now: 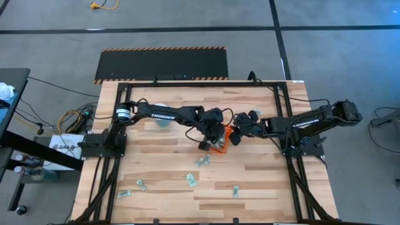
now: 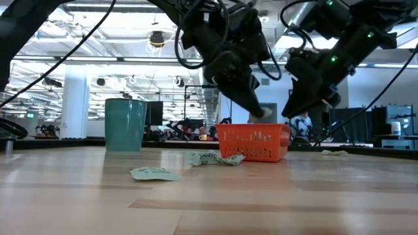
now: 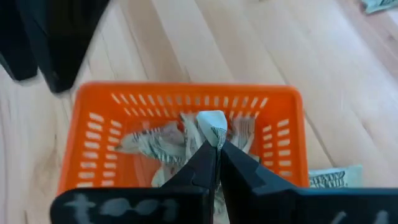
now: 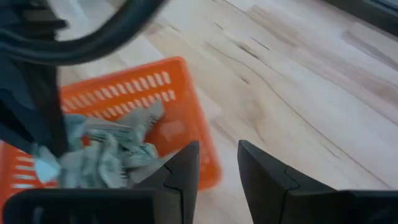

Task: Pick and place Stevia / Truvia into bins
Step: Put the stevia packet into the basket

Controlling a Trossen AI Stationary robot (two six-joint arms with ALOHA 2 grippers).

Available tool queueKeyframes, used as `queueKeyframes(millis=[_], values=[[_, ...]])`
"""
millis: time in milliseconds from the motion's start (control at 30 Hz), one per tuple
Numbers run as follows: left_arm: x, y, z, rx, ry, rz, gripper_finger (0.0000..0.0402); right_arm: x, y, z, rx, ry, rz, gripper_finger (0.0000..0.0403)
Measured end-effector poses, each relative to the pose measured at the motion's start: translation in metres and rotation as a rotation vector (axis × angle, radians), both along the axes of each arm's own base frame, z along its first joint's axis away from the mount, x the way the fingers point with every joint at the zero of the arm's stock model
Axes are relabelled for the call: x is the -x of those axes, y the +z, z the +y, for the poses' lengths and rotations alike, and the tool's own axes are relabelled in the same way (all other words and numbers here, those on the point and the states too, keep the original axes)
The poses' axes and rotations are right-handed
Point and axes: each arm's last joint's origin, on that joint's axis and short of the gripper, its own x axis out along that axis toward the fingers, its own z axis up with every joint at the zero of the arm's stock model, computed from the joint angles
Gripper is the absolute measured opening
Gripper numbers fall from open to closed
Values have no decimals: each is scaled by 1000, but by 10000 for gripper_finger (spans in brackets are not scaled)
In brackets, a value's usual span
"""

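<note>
Orange plastic fills my left wrist view: the bin (image 3: 186, 140) sits directly beneath my left end effector (image 3: 217, 149), which is clenched on one folded Stevia sachet (image 3: 211, 126), pinched at its lower edge so the paper stands up above the fingertips. Several sachets already lie crumpled inside the bin (image 4: 102, 149). I judge the step in hand to be the drop. To do it well I should stay centred over the basket's floor, not its slotted wall, lower a little so the light paper cannot flutter out, then part the fingers fully and lift straight up so nothing clings and comes along.

My right end effector (image 4: 217, 165) hangs just beside the bin's edge, fingers released with nothing between them; I should keep the two arms from brushing, since they crowd the same spot (image 1: 226, 132).

More sachets wait on the desk (image 1: 156, 187): one bunch near the bin (image 2: 215, 158), another lying flat closer to the low camera (image 2: 153, 173), and others scattered toward the desk's front edge (image 1: 190, 180).
</note>
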Motion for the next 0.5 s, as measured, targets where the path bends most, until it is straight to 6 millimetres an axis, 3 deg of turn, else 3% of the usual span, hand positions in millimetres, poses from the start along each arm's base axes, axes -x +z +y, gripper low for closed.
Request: queueKeyframes(millis=[300,500], values=[[1,0,0,6,11,11,25,5,-3,-16,-3,-64,54,104],[2,-2,2,-36,45,30,78,7,-4,-20,-4,-80,75,104]])
